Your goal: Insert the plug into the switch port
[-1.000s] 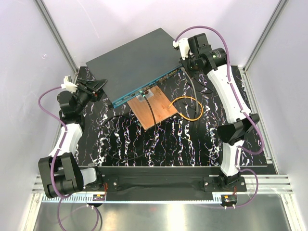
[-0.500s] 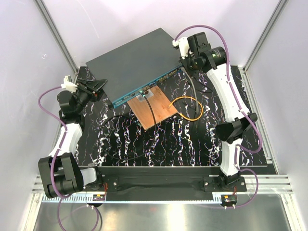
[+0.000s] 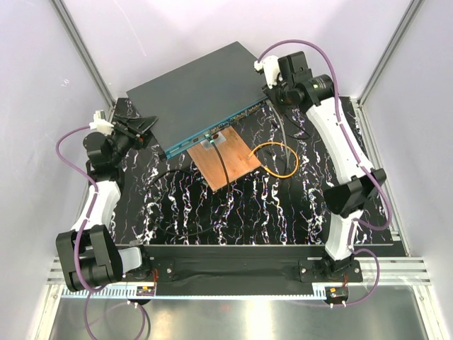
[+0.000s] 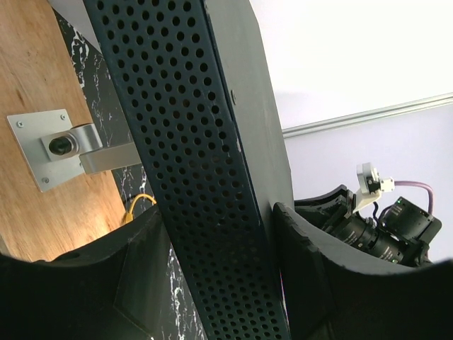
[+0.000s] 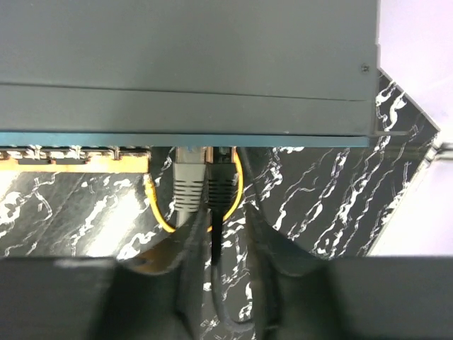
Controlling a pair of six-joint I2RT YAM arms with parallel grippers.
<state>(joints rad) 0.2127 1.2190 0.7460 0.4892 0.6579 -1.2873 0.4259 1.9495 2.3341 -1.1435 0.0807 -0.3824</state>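
The switch (image 3: 198, 88) is a large dark blue-grey box lying tilted at the back centre. Its teal-edged front face shows in the right wrist view (image 5: 184, 138). There a black plug (image 5: 221, 185) sits in a port at the right end, next to a grey plug (image 5: 188, 185). My right gripper (image 5: 221, 230) is open, its fingers on either side of the black cable and clear of the plug; it also shows in the top view (image 3: 272, 91). My left gripper (image 3: 145, 125) is closed across the switch's left corner, one finger on each side of the perforated side wall (image 4: 212, 177).
A brown wooden board (image 3: 225, 159) with a metal bracket (image 4: 60, 145) lies in front of the switch. A yellow cable loop (image 3: 274, 159) lies to its right. A black cable (image 3: 177, 212) curls over the marbled mat. White walls close in on both sides.
My right arm has drawn back a little from the switch's front face, elbow shifting right. The left arm and the switch have not moved.
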